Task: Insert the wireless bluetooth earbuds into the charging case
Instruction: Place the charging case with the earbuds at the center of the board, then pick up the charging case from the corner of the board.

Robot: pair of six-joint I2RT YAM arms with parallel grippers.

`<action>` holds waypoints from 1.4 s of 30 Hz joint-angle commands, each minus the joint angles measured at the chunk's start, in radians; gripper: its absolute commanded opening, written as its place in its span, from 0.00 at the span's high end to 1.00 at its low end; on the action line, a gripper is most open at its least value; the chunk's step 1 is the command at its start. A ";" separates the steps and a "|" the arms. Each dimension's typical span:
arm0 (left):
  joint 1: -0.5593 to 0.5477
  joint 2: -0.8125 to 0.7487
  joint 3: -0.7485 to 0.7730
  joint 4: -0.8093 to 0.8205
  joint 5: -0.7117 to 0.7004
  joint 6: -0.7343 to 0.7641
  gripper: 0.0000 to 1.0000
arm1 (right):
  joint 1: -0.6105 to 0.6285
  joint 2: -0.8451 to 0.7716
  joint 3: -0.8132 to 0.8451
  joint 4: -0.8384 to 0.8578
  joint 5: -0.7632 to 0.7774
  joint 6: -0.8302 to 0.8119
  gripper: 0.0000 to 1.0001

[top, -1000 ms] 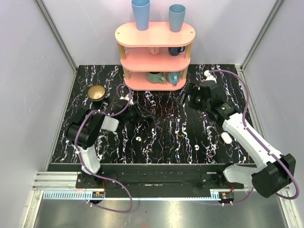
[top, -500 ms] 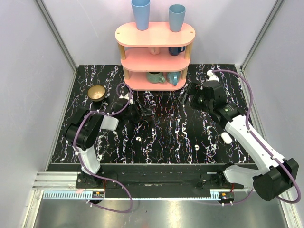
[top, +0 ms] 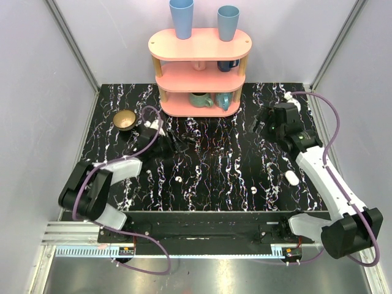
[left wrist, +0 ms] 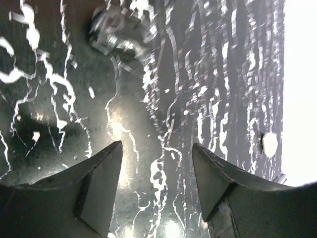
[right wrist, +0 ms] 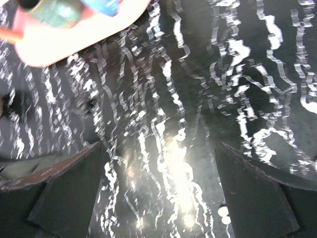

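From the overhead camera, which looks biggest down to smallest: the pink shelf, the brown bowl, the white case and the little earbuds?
1. pink shelf, by far the largest
2. brown bowl
3. white case
4. earbuds, tiny specks; the two look alike, so they are not ranked against each other

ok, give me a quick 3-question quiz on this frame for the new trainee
1. True or false: the left gripper is holding something.
2. Where does the charging case lie? A) on the pink shelf B) on the table, close by the right arm C) in the brown bowl
3. Fill in: the two earbuds both lie ___ the case (inside / outside).

Key: 1 false, its jaws stand apart with nothing between them. 2 B. 3 outside, each loose on the table.
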State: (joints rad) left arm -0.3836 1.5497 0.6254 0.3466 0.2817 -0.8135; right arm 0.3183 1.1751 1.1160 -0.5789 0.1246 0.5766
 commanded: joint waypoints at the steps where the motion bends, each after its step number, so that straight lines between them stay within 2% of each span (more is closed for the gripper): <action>1: 0.006 -0.167 0.033 -0.075 -0.084 0.126 0.37 | -0.116 0.023 0.016 -0.123 0.041 0.034 0.00; 5: 0.014 -0.311 0.059 -0.127 -0.101 0.191 0.33 | -0.206 0.038 -0.007 -0.226 0.038 0.133 0.00; 10: 0.035 -0.443 0.080 -0.164 -0.121 0.226 0.23 | -0.281 -0.001 -0.057 -0.337 0.087 0.258 0.00; 13: 0.049 -0.490 0.086 -0.173 -0.095 0.243 0.20 | -0.312 -0.015 -0.079 -0.346 0.076 0.270 0.00; 20: 0.054 -0.551 0.106 -0.204 -0.015 0.321 0.17 | -0.528 0.029 -0.151 -0.369 -0.055 0.252 0.00; 24: 0.054 -0.570 0.112 -0.219 0.013 0.411 0.15 | -0.571 0.057 -0.182 -0.375 -0.074 0.321 0.00; 29: 0.054 -0.577 0.126 -0.285 -0.045 0.510 0.14 | -0.593 0.052 -0.191 -0.410 -0.063 0.531 0.00; 34: 0.054 -0.589 0.112 -0.302 -0.105 0.527 0.11 | -0.596 -0.011 -0.212 -0.447 0.013 0.785 0.01; 37: 0.054 -0.594 0.091 -0.285 -0.104 0.517 0.09 | -0.601 -0.020 -0.226 -0.463 0.041 0.877 0.03; 42: 0.054 -0.600 0.079 -0.273 -0.105 0.499 0.08 | -0.646 0.044 -0.245 -0.444 -0.026 0.919 0.04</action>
State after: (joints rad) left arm -0.3340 0.9760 0.7048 0.0383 0.1967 -0.3183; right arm -0.2928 1.1763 0.8860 -1.0164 0.1108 1.3834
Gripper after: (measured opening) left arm 0.913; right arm 0.964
